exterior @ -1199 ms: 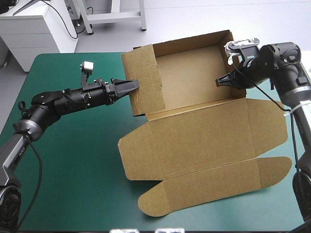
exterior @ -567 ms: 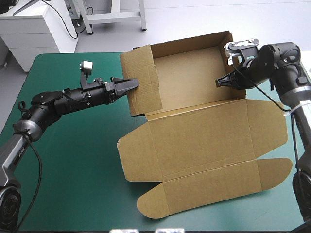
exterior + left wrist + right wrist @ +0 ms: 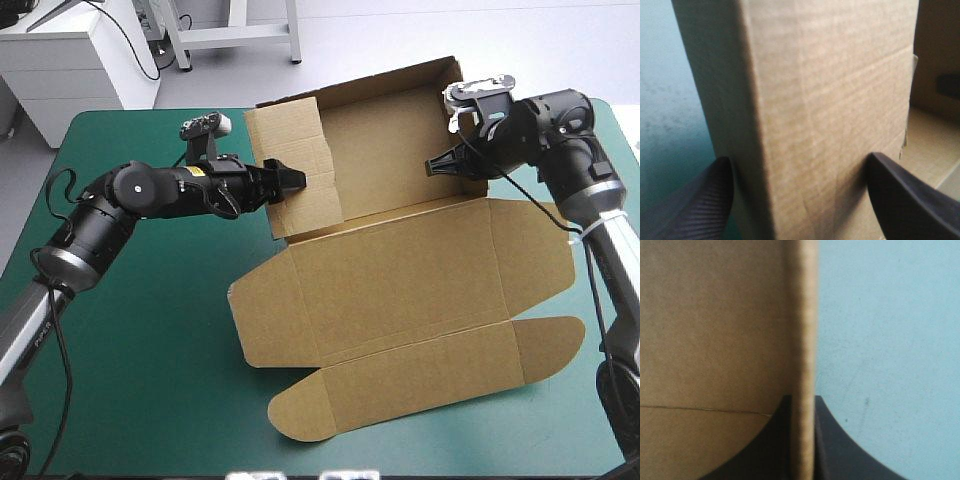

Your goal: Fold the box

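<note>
At the table's far middle, your box [image 3: 400, 290] stands as an open tray, walls raised, lid flat toward you; your left gripper [image 3: 290, 180] straddles the left wall, fingers wide apart; your right gripper [image 3: 435, 166] pinches the right wall; tucking looks unfinished.

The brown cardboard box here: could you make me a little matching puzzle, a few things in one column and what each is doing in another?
1. left black-fingered pincer
2. right black-fingered pincer
3. brown cardboard lid with rounded flaps
4. brown cardboard far wall

a. lying flat, spread out
b. shut on the right wall
c. open, astride the left wall
d. upright, no pincer on it

Pairs: 1-c, 2-b, 3-a, 4-d
</note>
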Controlling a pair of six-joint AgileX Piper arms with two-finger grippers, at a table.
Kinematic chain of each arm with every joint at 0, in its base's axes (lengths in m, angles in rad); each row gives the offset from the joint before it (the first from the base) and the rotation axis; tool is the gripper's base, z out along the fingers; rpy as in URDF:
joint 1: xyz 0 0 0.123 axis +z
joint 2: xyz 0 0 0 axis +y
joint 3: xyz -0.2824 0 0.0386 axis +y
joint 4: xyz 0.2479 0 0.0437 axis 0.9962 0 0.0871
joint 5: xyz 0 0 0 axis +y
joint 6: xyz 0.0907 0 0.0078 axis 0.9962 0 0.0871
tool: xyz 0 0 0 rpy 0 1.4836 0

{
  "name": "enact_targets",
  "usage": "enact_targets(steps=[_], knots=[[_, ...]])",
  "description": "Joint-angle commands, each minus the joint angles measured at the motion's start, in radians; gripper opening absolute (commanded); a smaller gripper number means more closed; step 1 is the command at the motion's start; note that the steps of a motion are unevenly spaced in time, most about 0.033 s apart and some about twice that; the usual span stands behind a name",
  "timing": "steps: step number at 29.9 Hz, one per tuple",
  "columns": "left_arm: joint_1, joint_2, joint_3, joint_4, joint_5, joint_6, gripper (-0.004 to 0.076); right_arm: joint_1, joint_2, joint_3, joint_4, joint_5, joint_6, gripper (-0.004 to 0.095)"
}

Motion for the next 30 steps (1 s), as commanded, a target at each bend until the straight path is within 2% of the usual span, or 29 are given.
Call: enact_targets(steps=[1,6,15,24,27,30], knots=[[-0.031,-0.038,-0.036,0.158,-0.063,-0.180,0.0531,0.056,-0.044,-0.032,-0.072,-0.086,0.069,-0.0012],[-0.038,-0.037,-0.036,0.216,-0.068,-0.277,0.0531,0.116,-0.044,-0.032,-0.164,-0.103,0.143,-0.0013],[-0.038,0.019,-0.036,0.247,-0.151,-0.279,0.0529,0.165,-0.046,-0.032,-0.166,-0.115,0.177,-0.0013],[-0.038,0.039,-0.036,0.242,-0.144,-0.273,0.0525,0.167,-0.046,-0.032,-0.189,-0.105,0.180,-0.0014],[-0.038,0.037,-0.036,0.242,-0.144,-0.273,0.0452,0.167,-0.046,-0.032,-0.206,-0.099,0.180,-0.0014],[-0.038,0.022,-0.036,0.242,-0.152,-0.273,0.0240,0.167,-0.046,-0.032,-0.233,-0.081,0.180,-0.0014]])
